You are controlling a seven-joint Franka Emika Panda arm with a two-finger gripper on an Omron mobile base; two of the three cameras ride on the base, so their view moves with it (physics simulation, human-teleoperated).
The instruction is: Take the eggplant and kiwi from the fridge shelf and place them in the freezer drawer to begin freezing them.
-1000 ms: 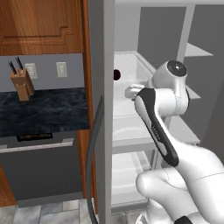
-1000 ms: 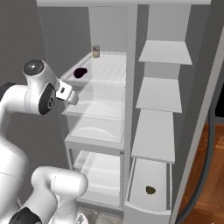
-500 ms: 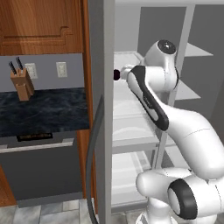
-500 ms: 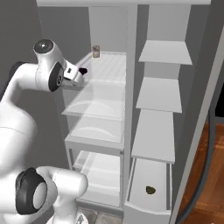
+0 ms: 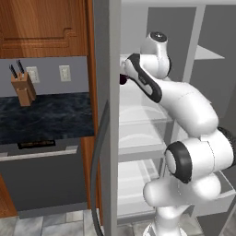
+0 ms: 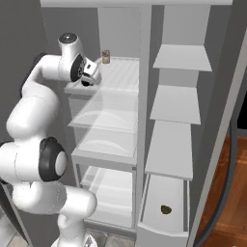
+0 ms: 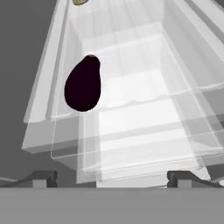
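Gripper open at the top fridge shelf, eggplant just ahead of it

Nearest you in the hand view, your gripper [image 7: 111, 177] stands with its jaws spread wide and nothing between them, ready to close round something bulky. Just beyond, the eggplant [image 7: 83, 84] lies on the fridge shelf [image 7: 144, 113], near its front edge and toward the wall side, so you will probably need to shift sideways before closing. Seen from the right base, the hand sits at that shelf's front corner, right beside the dark fruit. Farther back on the same shelf stands a small jar [image 6: 105, 56]; leave it alone. Low on the other side, the freezer drawer [image 6: 164, 229] is pulled out and the kiwi [image 6: 166, 209] already lies inside, so I judge half the job done.
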